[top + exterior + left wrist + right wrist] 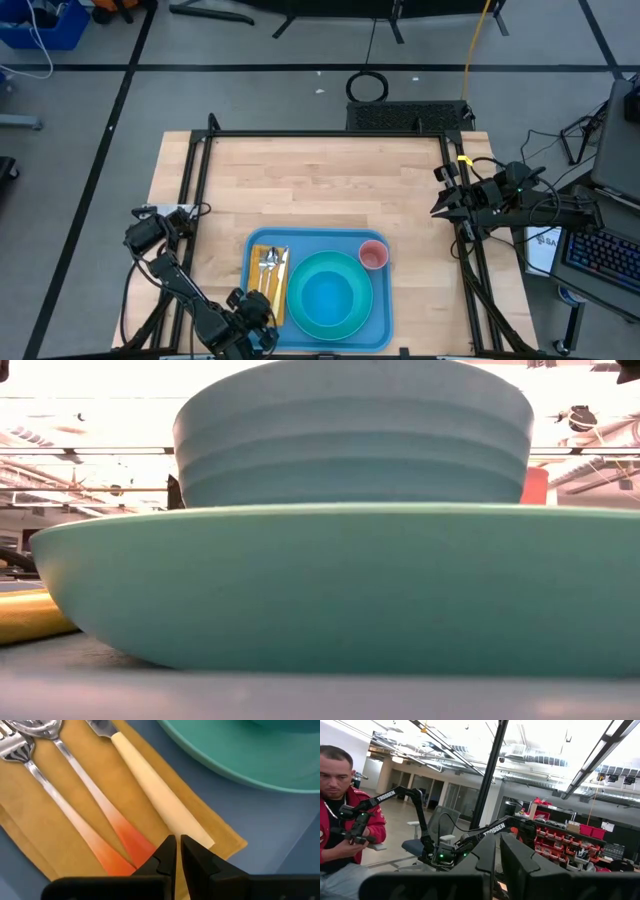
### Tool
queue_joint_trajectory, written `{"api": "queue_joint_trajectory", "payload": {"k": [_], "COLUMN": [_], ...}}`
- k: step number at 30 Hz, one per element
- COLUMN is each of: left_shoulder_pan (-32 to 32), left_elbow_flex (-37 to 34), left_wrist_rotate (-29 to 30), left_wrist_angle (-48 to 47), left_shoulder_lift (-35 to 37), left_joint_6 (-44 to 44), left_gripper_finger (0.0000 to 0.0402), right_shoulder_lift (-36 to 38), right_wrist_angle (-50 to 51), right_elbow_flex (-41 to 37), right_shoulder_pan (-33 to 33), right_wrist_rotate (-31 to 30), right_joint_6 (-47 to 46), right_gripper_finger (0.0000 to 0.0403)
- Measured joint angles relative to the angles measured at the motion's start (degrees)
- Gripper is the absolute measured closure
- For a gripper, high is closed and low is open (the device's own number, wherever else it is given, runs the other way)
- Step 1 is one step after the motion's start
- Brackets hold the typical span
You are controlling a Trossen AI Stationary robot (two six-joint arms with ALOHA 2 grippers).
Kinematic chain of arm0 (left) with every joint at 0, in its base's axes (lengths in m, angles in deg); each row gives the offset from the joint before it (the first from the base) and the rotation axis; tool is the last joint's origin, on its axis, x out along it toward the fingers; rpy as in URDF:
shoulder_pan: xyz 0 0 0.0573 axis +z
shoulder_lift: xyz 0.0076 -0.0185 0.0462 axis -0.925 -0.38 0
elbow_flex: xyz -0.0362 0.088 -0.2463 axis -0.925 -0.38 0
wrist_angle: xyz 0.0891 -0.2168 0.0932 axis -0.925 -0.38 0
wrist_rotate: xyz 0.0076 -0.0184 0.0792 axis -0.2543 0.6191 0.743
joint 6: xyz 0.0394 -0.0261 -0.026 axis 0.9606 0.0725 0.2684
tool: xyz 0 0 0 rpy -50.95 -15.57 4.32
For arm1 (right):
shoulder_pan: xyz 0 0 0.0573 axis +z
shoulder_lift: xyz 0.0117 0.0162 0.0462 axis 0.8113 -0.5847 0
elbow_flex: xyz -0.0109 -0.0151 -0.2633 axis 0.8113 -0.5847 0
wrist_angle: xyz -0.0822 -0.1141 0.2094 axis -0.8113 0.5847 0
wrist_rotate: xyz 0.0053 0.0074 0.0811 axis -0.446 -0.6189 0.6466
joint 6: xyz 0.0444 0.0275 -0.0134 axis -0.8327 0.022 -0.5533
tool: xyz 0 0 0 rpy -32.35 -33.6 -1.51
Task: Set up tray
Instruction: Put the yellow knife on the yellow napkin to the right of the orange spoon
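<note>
The light-blue tray lies at the table's near edge. On it a turquoise plate carries a bowl. A pink cup stands at the tray's far right corner. A yellow napkin on the tray's left bears a fork, a spoon and a cream-handled knife. My left gripper is shut, slanting down over the napkin's near end beside the knife handle's end. My right gripper is shut and raised at the table's right edge. My left gripper's shut fingertips stand at the napkin's near end, between the orange handles and the end of the knife's cream handle. They come slanting down from the near side. I cannot tell whether they touch the napkin or the handle.
Bare wooden tabletop stretches from the tray to the far edge. A black frame runs along the table's sides. In the right wrist view a person in a red jacket sits beyond the table holding control arms.
</note>
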Motion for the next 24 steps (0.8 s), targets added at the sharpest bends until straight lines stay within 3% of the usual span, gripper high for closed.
{"api": "queue_joint_trajectory", "payload": {"k": [7,24], "left_shoulder_pan": [0.11,0.17], "left_elbow_flex": [-0.02,-0.07], "left_wrist_rotate": [-2.35,-0.09], "left_wrist_angle": [-0.68,1.24], "left_shoulder_lift": [0.0,0.0], "left_joint_6": [-2.1,1.44], "left_gripper_finger": [0.0376,0.0376], "right_shoulder_lift": [0.0,0.01], "right_wrist_angle": [0.0,-0.02], "right_elbow_flex": [0.0,0.0], "right_shoulder_pan": [-0.01,-0.01], "right_wrist_rotate": [-0.01,0.0], "right_joint_6": [0.0,0.0], "right_gripper_finger": [0.0385,0.0385]}}
